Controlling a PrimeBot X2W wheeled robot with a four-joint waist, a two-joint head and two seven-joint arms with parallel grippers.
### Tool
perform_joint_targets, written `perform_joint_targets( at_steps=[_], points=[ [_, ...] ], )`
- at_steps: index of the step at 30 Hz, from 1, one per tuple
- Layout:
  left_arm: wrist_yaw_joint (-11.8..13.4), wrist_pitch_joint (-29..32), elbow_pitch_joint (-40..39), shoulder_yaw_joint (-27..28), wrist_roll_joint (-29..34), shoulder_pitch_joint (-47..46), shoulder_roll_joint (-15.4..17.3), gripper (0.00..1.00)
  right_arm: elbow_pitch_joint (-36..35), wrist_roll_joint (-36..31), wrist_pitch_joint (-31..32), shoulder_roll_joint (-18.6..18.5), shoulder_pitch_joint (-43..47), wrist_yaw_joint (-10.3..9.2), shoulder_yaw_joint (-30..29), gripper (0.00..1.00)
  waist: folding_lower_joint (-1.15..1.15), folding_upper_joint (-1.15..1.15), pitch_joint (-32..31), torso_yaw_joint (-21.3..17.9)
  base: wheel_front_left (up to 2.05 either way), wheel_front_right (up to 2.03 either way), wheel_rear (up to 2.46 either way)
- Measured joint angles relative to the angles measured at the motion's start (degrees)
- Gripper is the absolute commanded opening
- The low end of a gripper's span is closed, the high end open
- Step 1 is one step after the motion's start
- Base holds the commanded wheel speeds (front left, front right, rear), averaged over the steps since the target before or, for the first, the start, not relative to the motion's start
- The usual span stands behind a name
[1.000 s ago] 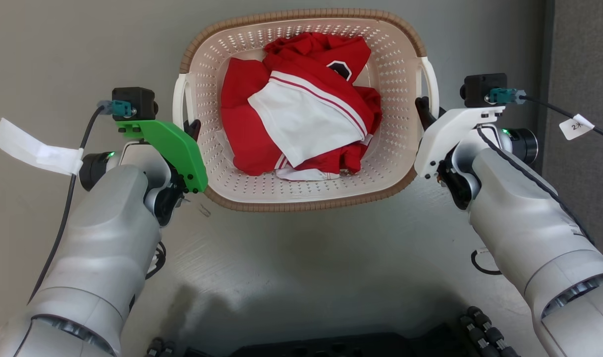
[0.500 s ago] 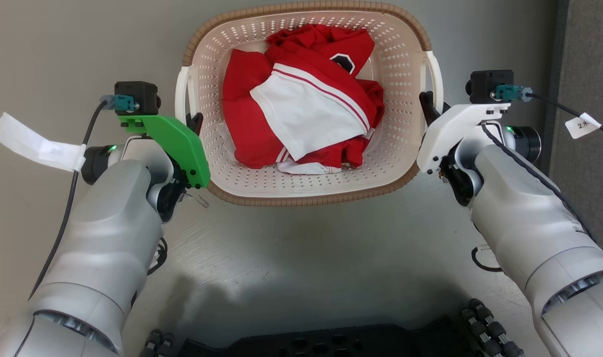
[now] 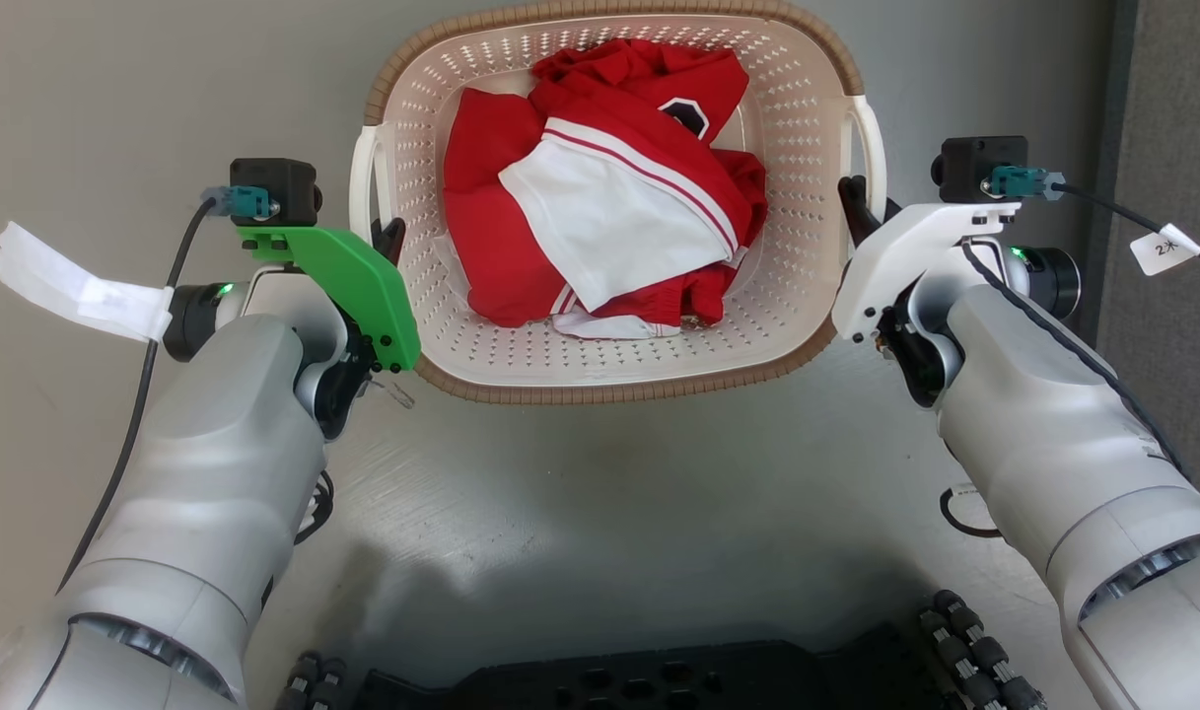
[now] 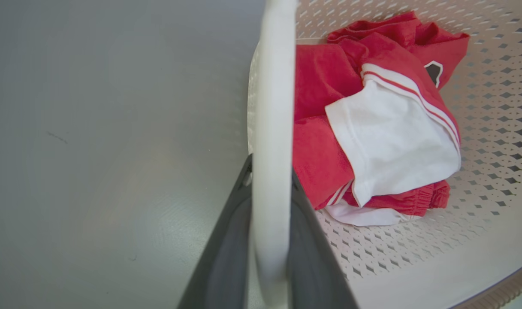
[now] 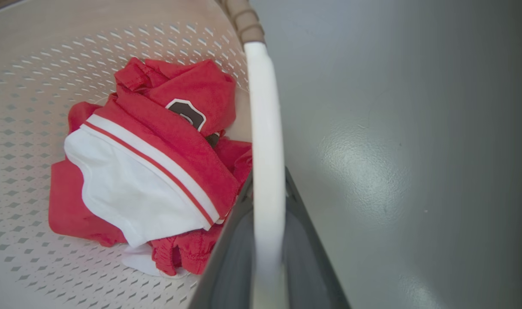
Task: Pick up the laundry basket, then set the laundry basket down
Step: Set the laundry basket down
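Observation:
The laundry basket is cream with small holes and a brown woven-look rim, and it sits top centre in the head view. Red and white clothes lie bunched inside it. My left gripper is shut on the basket's white left handle, with a dark finger on each side of the bar in the left wrist view. My right gripper is shut on the white right handle in the same way. Most of both grippers' fingers are hidden behind their wrist plates in the head view.
Grey floor spreads around and below the basket. A darker grey panel runs down the right edge. My black base shows at the bottom. A cable with a white tape tag hangs off my left wrist.
The basket and both grippers have shifted up the head view together, grips unchanged. More of the black base shows at the bottom, so the camera has moved too.

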Motion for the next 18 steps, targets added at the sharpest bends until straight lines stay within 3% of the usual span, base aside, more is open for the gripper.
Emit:
perform_joint_targets(
  at_steps=[16,17,18],
  points=[
    [0.00,-0.09,0.05,-0.69,-0.34,-0.32,-0.13,0.00,0.70,-0.01,-0.40,-0.20,-0.79,0.59,0.46,0.00,0.00,0.00,0.26,0.29,0.00,0.00,0.00],
    [0.00,-0.04,-0.12,-1.44,-0.25,-0.37,-0.10,0.00,0.69,-0.02,-0.42,-0.27,-0.81,1.09,0.59,0.18,0.00,0.00,0.27,0.30,0.00,0.00,0.00],
    [0.00,-0.03,-0.12,-1.43,-0.40,-0.38,-0.11,0.60,0.67,-0.04,-0.57,-0.37,-0.84,1.16,0.86,0.76,0.00,0.00,0.29,0.30,0.00,0.00,0.00]
  ],
)
